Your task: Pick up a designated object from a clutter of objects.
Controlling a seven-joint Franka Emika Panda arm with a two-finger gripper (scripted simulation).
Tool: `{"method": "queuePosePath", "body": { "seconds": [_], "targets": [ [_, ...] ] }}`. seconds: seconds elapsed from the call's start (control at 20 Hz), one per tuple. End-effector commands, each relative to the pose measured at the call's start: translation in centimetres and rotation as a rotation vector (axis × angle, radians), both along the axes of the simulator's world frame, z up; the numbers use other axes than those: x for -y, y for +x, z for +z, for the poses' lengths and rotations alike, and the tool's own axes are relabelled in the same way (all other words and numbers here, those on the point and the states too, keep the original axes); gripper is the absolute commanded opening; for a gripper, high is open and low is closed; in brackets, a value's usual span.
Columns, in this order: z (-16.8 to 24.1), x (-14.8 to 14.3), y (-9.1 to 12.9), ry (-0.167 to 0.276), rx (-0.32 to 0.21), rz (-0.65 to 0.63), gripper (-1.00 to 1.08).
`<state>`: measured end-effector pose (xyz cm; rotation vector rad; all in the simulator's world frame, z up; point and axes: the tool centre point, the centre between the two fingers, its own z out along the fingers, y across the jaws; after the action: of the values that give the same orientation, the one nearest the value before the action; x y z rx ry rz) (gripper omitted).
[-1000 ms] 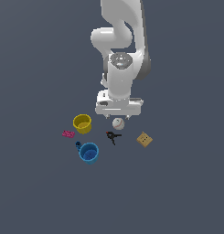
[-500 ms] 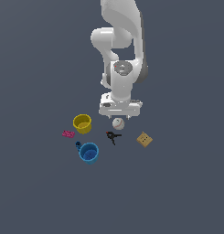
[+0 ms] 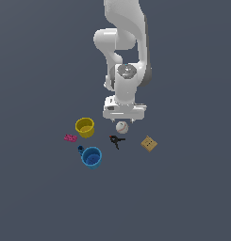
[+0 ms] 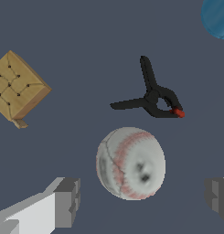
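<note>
Our gripper (image 3: pixel 122 119) hangs spread wide above the ball (image 3: pixel 121 127), one finger (image 4: pixel 63 201) on each side and neither touching it. Going across the exterior view from its left, we see the pink piece (image 3: pixel 70 138), yellow cup (image 3: pixel 85 127), blue mug (image 3: pixel 91 157), black clamp (image 3: pixel 117 140) with the ball just beyond it, and tan block (image 3: pixel 149 144), all mid-worktop (image 3: pixel 192 188) with no edge showing. We judge the ball light, hard, round and apt to roll, so we should pinch across its widest middle. The clamp lies just beside it; bare worktop flanks both fingers, and nothing stands over the ball but the arm.
</note>
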<state>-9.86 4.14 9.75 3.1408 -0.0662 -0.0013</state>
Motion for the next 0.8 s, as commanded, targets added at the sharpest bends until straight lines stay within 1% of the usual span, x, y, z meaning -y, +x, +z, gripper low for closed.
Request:
{"method": "queuePosePath", "body": {
  "seconds": [0.0, 0.5, 0.75],
  "targets": [
    [-0.3, 0.0, 0.0, 0.0, 0.0, 0.0, 1.0],
    [-4.0, 0.0, -0.2, 0.0, 0.0, 0.0, 1.0],
    [-4.8, 0.0, -0.2, 0.0, 0.0, 0.0, 1.0]
  ]
}}
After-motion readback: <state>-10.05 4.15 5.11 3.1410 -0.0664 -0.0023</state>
